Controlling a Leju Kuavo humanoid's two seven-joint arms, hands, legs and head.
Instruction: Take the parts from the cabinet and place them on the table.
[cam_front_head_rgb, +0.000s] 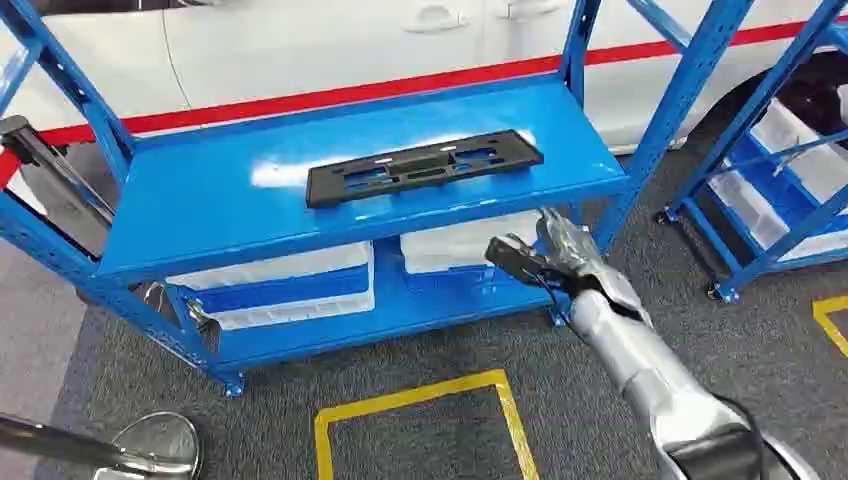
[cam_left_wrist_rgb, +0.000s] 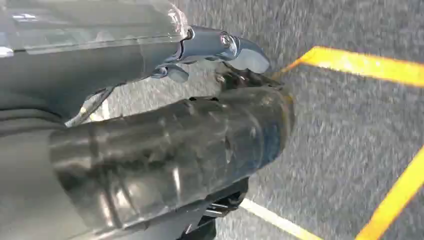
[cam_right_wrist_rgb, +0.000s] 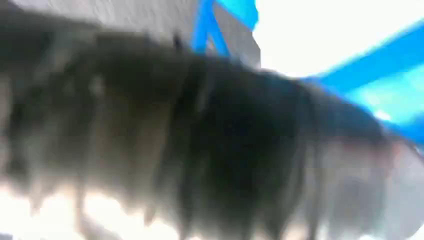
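Right hand (cam_front_head_rgb: 545, 252) hangs below shelf-top black part (cam_front_head_rgb: 424, 166).

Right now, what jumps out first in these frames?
The long black plastic part lying flat on the top shelf of the blue rack, towards its front right. Next, the silver right hand, raised in front of the rack's right end, below the shelf edge and apart from the part; whether its fingers are closed is unclear. White bins sit on the lower shelf, and yellow tape marks the grey floor in front.
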